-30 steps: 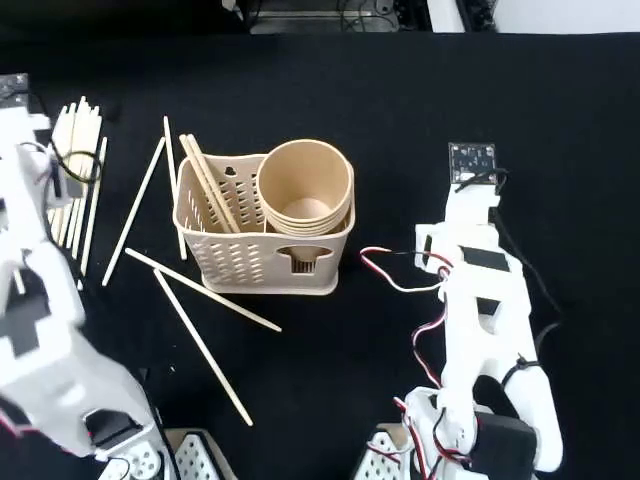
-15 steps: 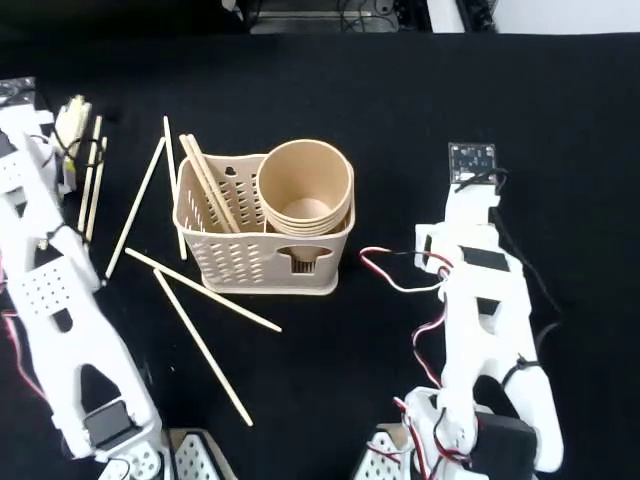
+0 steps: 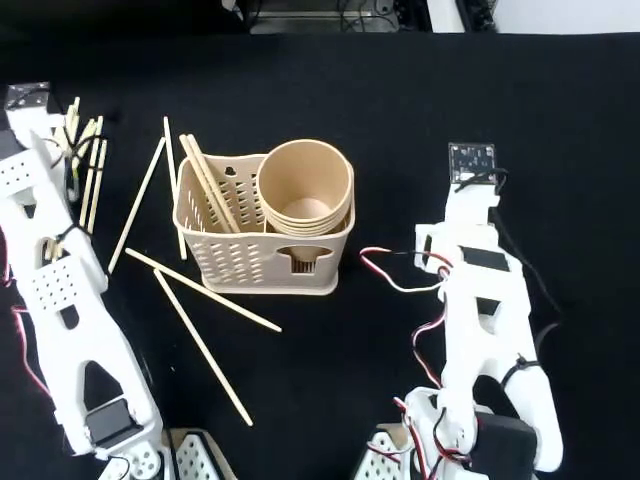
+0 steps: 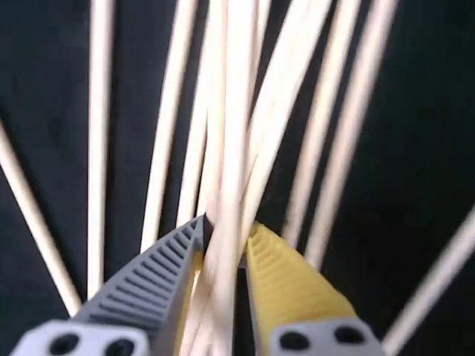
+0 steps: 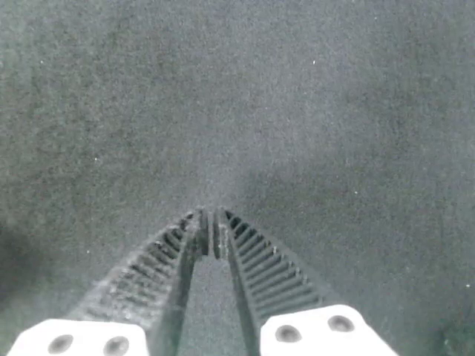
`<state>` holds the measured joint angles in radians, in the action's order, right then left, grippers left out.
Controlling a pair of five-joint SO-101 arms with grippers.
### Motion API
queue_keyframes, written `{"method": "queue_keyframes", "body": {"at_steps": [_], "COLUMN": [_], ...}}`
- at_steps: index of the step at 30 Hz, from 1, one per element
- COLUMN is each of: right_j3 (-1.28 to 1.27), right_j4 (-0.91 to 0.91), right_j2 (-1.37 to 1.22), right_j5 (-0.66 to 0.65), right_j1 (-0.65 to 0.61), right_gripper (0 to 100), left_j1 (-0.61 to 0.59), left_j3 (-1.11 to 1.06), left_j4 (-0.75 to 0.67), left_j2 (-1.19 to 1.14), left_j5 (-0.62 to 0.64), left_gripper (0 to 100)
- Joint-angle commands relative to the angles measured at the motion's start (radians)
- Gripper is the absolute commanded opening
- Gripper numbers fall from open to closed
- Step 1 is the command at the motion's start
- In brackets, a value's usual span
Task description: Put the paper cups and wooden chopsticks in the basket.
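Observation:
A stack of paper cups [image 3: 305, 185] stands inside the beige basket [image 3: 262, 265], with a few wooden chopsticks [image 3: 208, 180] leaning in its left part. More chopsticks lie loose on the black cloth left of the basket [image 3: 203, 292]. A pile of chopsticks [image 3: 92, 175] lies at the far left, and my left gripper [image 3: 68, 160] is down on it. In the left wrist view the left gripper [image 4: 225, 233] is shut on a bundle of chopsticks [image 4: 236, 133]. My right gripper [image 5: 210, 226] is shut and holds nothing over bare cloth; the right arm [image 3: 480, 270] stands right of the basket.
The black cloth [image 3: 400, 110] covers the whole table. Red and white cables [image 3: 395, 275] loop between the basket and the right arm. Arm bases [image 3: 190, 455] stand at the front edge.
The left arm has swung in from the left edge and come down onto the chopstick pile, which is bunched together now. The right arm has not moved.

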<state>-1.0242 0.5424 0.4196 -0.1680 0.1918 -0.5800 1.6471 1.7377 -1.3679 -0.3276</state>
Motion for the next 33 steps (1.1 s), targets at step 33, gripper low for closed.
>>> {"method": "queue_keyframes", "body": {"at_steps": [33], "right_j3": [0.004], "right_j4": [-0.017], "right_j2": [0.022], "right_j5": [0.0], "right_j1": [-0.014], "right_gripper": [3.5], "left_j1": [0.036], "left_j3": [-1.346], "left_j4": [-0.135], "left_j2": [1.64], "left_j5": [0.164], "left_gripper": [3]}}
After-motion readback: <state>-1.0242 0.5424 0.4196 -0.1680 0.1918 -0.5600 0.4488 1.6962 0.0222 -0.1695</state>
